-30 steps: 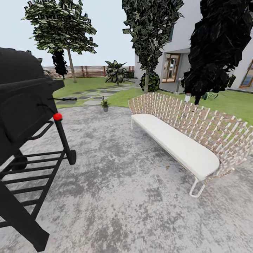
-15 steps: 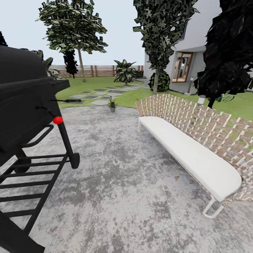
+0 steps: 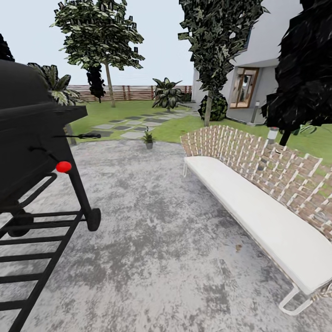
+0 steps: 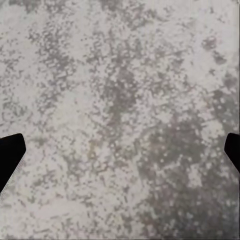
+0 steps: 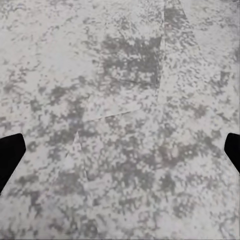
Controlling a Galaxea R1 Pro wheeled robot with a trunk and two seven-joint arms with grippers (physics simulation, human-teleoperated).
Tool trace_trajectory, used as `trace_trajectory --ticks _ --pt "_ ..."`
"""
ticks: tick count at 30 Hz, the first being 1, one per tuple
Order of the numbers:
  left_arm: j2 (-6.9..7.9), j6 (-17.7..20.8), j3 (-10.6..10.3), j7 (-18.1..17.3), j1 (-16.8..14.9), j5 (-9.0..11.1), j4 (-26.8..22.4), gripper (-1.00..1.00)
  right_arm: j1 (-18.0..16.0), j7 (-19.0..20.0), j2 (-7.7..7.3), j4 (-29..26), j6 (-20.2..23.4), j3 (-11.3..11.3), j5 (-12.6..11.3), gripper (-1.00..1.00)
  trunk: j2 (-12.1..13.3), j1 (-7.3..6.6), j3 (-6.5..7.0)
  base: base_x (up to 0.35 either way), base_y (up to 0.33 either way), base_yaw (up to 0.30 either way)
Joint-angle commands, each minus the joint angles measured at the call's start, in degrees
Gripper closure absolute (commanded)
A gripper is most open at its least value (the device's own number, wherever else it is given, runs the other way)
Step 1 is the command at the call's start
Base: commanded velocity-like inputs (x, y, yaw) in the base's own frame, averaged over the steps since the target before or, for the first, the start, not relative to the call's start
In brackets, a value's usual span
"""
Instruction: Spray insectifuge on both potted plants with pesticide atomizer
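Grey stone patio (image 3: 175, 240) under left gripper (image 4: 120, 155) and right gripper (image 5: 120, 155), both spread wide, empty; small potted plant (image 3: 148, 138) far ahead by the grass; pesticide atomizer likely light, slippery, best pinched round its middle.

Each tool's fingertips (image 4: 10, 155) are plain matte black (blunt, wedge-shaped).

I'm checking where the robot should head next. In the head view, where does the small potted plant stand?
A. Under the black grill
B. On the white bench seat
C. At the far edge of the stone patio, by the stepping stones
C. The potted plant sits on the ground at the patio's far rim, just before the stepping stones, clear of bench and grill.
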Motion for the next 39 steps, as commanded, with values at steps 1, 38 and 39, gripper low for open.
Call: trace_trajectory --ticks 1,38,39 --pt "0.00 -0.2 0.0 0.0 0.0 -0.1 0.0 -1.00 0.0 0.1 -0.01 0.0 -0.2 0.1 0.1 -1.00 0.0 0.03 -0.05 0.339 -0.037 0.000" --pt "-0.04 -0.2 -0.1 0.0 0.0 -0.2 0.0 -1.00 0.0 0.1 -0.01 0.1 -0.1 0.0 0.1 -1.00 0.0 0.03 -0.05 0.339 -0.018 0.057" --pt "-0.04 -0.2 -0.1 0.0 0.0 -0.1 0.0 -1.00 0.0 0.1 -0.01 0.1 -0.1 0.0 0.1 -1.00 0.0 0.03 -0.05 0.339 -0.077 0.000"
